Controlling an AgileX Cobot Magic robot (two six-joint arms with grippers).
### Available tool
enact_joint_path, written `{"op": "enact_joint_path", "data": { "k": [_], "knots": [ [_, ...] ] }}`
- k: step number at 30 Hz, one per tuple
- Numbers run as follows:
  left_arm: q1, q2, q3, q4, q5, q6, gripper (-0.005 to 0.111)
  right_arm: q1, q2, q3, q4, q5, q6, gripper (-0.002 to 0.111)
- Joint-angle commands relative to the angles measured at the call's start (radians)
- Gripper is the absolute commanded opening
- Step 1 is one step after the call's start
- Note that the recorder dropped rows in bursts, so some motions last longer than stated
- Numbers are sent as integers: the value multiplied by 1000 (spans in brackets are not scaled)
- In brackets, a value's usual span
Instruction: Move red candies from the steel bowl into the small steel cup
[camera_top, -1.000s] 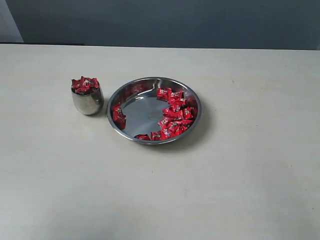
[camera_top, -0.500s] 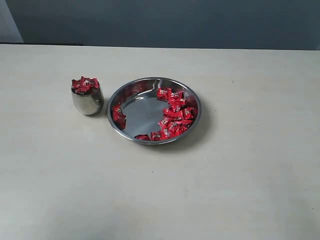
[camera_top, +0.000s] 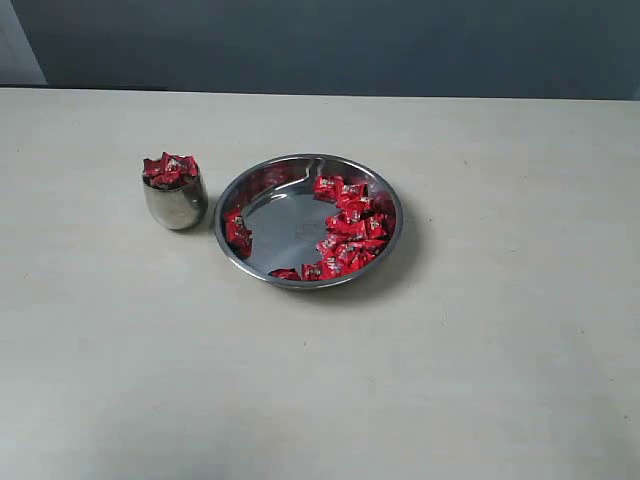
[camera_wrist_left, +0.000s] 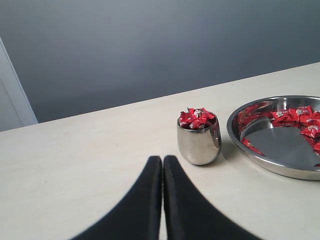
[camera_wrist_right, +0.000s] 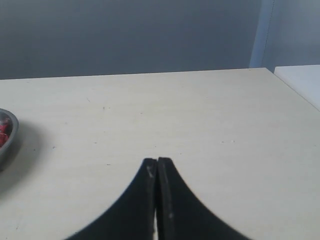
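Observation:
The steel bowl (camera_top: 283, 231) lies mid-table with red candies (camera_top: 352, 228) heaped along its right side and a few more by its left rim. Just left of it the small steel cup (camera_top: 176, 203) stands upright, piled above its brim with red candies (camera_top: 169, 168). No arm shows in the exterior view. In the left wrist view my left gripper (camera_wrist_left: 162, 159) is shut and empty, a short way before the cup (camera_wrist_left: 199, 143), with the bowl (camera_wrist_left: 265, 162) beside it. My right gripper (camera_wrist_right: 157, 161) is shut and empty over bare table, and only the bowl's edge (camera_wrist_right: 12, 135) shows there.
The beige table (camera_top: 480, 340) spreads wide around both vessels. A dark grey wall (camera_top: 330, 45) runs behind its far edge. In the right wrist view a table corner (camera_wrist_right: 272, 70) lies far ahead of the gripper.

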Motion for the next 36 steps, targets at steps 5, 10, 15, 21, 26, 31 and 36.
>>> {"op": "enact_joint_path", "data": {
  "k": [5,10,15,21,26,31,36],
  "knots": [
    [1,-5,5,-6,-4,-2,2,-7,-7,6,-9,-5,-7,-1],
    [1,-5,5,-6,-6,-2,2,-7,-7,6,5,-5,-7,-1],
    [1,-5,5,-6,-6,-2,2,-7,-7,6,5,-5,-7,-1],
    [1,-5,5,-6,-6,-2,2,-7,-7,6,5,-5,-7,-1],
    [1,-5,5,-6,-6,-2,2,-7,-7,6,5,-5,-7,-1],
    [1,-5,5,-6,-6,-2,2,-7,-7,6,5,-5,-7,-1],
    [1,-5,5,-6,-6,-2,2,-7,-7,6,5,-5,-7,-1]
  ]
}}
